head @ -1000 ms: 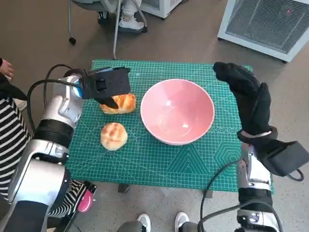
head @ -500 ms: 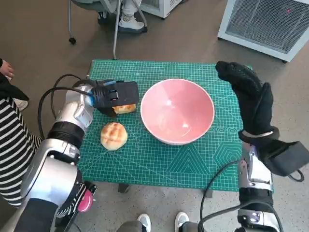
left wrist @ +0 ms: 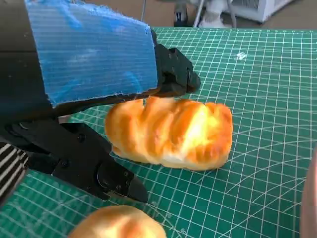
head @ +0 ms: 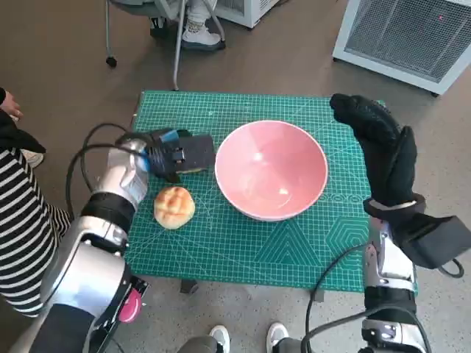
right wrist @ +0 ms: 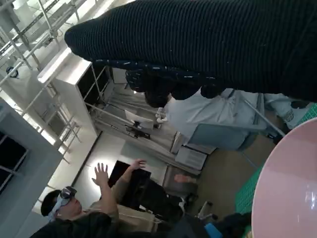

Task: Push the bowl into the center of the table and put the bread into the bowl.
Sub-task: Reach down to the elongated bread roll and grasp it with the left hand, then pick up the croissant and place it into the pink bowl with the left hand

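Left wrist view: fingers (left wrist: 99, 168) straddling long bread (left wrist: 171, 133).

Left arm: pale forearm reaching forward and inward over the table's left side. Left hand (head: 179, 153): black, blue tape across its back, fingers (left wrist: 101, 171) spread apart, lowered around a long bread roll (left wrist: 171, 133); firm grip not visible. Right arm: forearm raised upright at the table's right edge. Right hand (head: 379, 143): black knitted glove, lifted, holding nothing.
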You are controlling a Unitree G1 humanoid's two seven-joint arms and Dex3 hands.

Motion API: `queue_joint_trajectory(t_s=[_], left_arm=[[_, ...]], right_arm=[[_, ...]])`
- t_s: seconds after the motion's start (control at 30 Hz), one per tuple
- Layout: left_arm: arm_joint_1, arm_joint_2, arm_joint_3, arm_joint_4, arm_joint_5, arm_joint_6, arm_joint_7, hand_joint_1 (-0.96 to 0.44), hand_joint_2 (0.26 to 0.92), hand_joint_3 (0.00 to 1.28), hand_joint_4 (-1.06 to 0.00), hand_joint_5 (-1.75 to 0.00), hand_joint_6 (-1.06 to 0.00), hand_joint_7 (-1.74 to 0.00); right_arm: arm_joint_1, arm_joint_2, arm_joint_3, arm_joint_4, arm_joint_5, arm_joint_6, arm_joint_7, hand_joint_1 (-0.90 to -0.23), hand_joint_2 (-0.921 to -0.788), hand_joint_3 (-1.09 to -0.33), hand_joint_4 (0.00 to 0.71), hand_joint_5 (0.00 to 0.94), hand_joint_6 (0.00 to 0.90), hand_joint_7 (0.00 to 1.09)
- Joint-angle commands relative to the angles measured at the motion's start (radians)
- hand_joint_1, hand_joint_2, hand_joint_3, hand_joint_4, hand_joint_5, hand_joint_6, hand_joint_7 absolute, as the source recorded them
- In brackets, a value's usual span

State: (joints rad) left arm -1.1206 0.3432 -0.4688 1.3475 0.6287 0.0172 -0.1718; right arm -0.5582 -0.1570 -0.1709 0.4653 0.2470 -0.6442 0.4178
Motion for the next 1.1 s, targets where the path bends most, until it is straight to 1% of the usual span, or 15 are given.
queue_joint_trajectory(t_s=[0.03,0.07,0.1,0.13,0.17,0.27,0.3,0.33,0.37,0.4,0.5,0.57,0.67,0.93,1.1], left_arm=[[0.042,0.005,-0.023,0.007,0.029,-0.051,0.089,-0.12,0.824,0.01,-0.62,-0.26,-0.63,-0.05],[0.045,0.006,-0.026,0.007,0.033,-0.059,0.101,-0.11,0.831,0.01,-0.60,-0.46,-0.68,-0.05],[0.046,0.007,-0.028,0.007,0.034,-0.063,0.108,-0.10,0.837,0.00,-0.58,-0.61,-0.71,-0.05],[0.050,0.009,-0.032,0.008,0.039,-0.072,0.124,-0.09,0.839,0.00,-0.57,-0.66,-0.73,-0.04],[0.054,0.011,-0.035,0.008,0.043,-0.083,0.141,0.07,0.869,0.05,-0.59,-0.89,-0.77,-0.05],[0.060,0.015,-0.040,0.009,0.052,-0.102,0.172,0.26,0.904,0.10,-0.60,-1.16,-0.83,-0.08],[0.061,0.017,-0.043,0.009,0.055,-0.109,0.183,0.26,0.904,0.10,-0.60,-1.16,-0.83,-0.08],[0.062,0.018,-0.046,0.010,0.057,-0.115,0.190,0.13,0.912,0.11,-0.61,-1.23,-0.71,-0.59],[0.063,0.019,-0.047,0.010,0.059,-0.118,0.195,0.11,0.914,0.11,-0.61,-1.25,-0.69,-0.70],[0.063,0.020,-0.049,0.010,0.060,-0.123,0.200,0.07,0.916,0.11,-0.61,-1.27,-0.65,-0.85],[0.063,0.021,-0.052,0.011,0.064,-0.131,0.217,0.02,0.919,0.11,-0.60,-1.29,-0.64,-1.03],[0.064,0.022,-0.054,0.012,0.064,-0.132,0.224,0.01,0.920,0.11,-0.60,-1.30,-0.64,-1.07],[0.065,0.023,-0.056,0.013,0.064,-0.134,0.234,0.00,0.920,0.10,-0.60,-1.30,-0.65,-1.08],[0.072,0.024,-0.058,0.015,0.061,-0.137,0.273,0.00,0.920,0.08,-0.61,-1.29,-0.68,-1.06],[0.075,0.026,-0.056,0.016,0.059,-0.137,0.288,0.00,0.920,0.07,-0.64,-1.28,-0.68,-1.04]], right_arm=[[0.035,-0.005,0.001,-0.009,-0.005,0.007,-0.010,-0.805,-0.921,-0.692,0.179,0.000,0.066,0.49],[0.036,-0.005,0.001,-0.011,-0.005,0.007,-0.011,-0.805,-0.921,-0.691,0.179,0.000,0.066,0.49],[0.037,-0.005,0.001,-0.012,-0.006,0.007,-0.011,-0.805,-0.921,-0.691,0.179,0.000,0.066,0.49],[0.038,-0.006,0.001,-0.013,-0.005,0.008,-0.012,-0.805,-0.921,-0.691,0.179,0.000,0.066,0.49],[0.040,-0.006,0.000,-0.014,-0.005,0.009,-0.012,-0.805,-0.921,-0.691,0.179,0.000,0.066,0.49],[0.042,-0.007,-0.001,-0.018,-0.005,0.011,-0.014,-0.805,-0.921,-0.691,0.179,0.000,0.066,0.49],[0.043,-0.007,-0.001,-0.019,-0.006,0.011,-0.016,-0.805,-0.921,-0.691,0.179,0.000,0.066,0.49],[0.044,-0.007,-0.001,-0.021,-0.007,0.012,-0.018,-0.805,-0.921,-0.691,0.178,0.000,0.066,0.49],[0.045,-0.007,0.000,-0.022,-0.008,0.012,-0.019,-0.805,-0.921,-0.691,0.178,0.000,0.066,0.49],[0.046,-0.007,0.000,-0.023,-0.009,0.012,-0.020,-0.805,-0.921,-0.691,0.178,0.000,0.066,0.49],[0.047,-0.003,0.002,-0.023,-0.010,0.012,-0.023,-0.805,-0.921,-0.691,0.177,0.000,0.067,0.49],[0.048,-0.002,0.002,-0.023,-0.011,0.011,-0.024,-0.805,-0.921,-0.691,0.176,0.000,0.067,0.49],[0.049,0.000,0.004,-0.023,-0.011,0.010,-0.025,-0.806,-0.921,-0.691,0.175,0.000,0.067,0.49],[0.054,0.004,0.007,-0.025,-0.007,0.010,-0.024,-0.795,-0.921,-0.692,0.173,0.000,0.066,0.48],[0.055,0.003,0.007,-0.024,0.003,0.013,-0.018,-0.794,-0.921,-0.692,0.173,0.000,0.066,0.48]])
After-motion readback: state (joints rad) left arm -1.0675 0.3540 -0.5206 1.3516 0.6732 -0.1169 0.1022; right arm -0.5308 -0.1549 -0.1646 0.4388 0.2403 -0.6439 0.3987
